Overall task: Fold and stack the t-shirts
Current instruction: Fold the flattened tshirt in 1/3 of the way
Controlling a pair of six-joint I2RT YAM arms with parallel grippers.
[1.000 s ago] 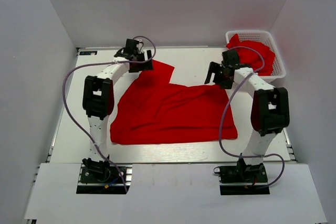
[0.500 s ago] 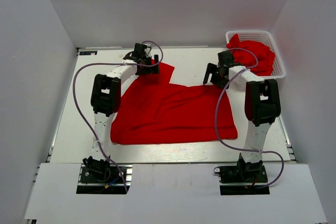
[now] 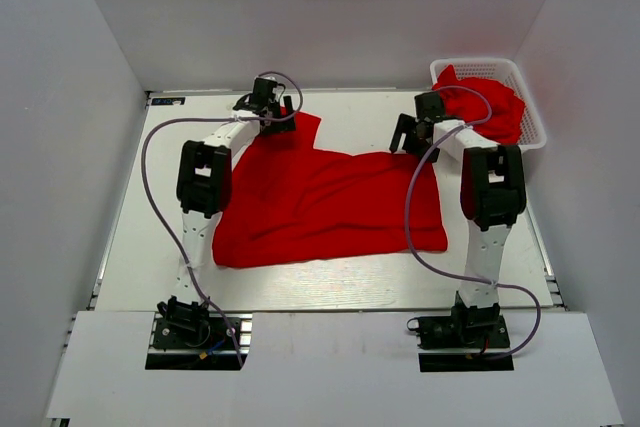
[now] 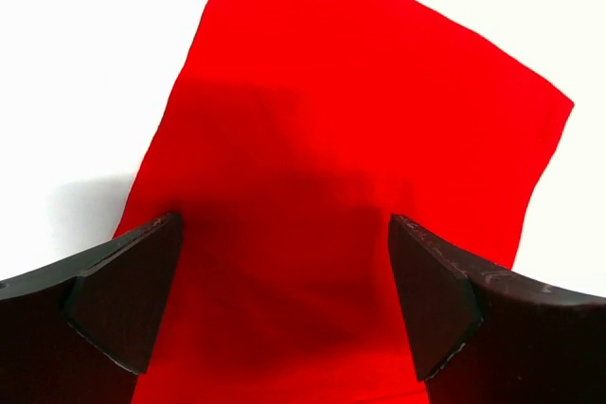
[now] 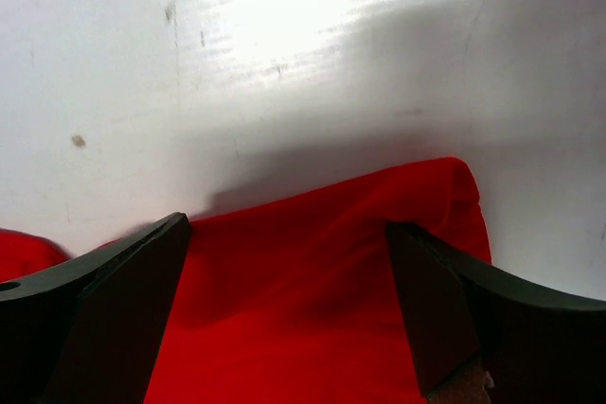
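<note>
The left fingers (image 4: 123, 300) stand spread wide, gripping nothing. They hang over a red flap of the t-shirt (image 4: 350, 139) that runs away from the camera to a slanted end, with bare white counter (image 4: 85, 63) on either side.

The right fingers (image 5: 104, 314) are likewise released and empty. A rounded corner of the same red cloth lies between them, with open, faintly scuffed counter beyond.

From above, the t-shirt lies flat mid-counter with its long axis running left to right. The flap juts toward the far wall under the left fingers, and the right fingers are at its far right corner. A white basket (image 3: 530, 112) sits in the far right corner, just beside the right arm, holding a heap of t-shirts (image 3: 490, 107). The left cable (image 3: 145, 177) loops over bare counter, and the right cable (image 3: 410, 217) crosses the cloth's right edge. Open strips run along the left, far and near sides.
</note>
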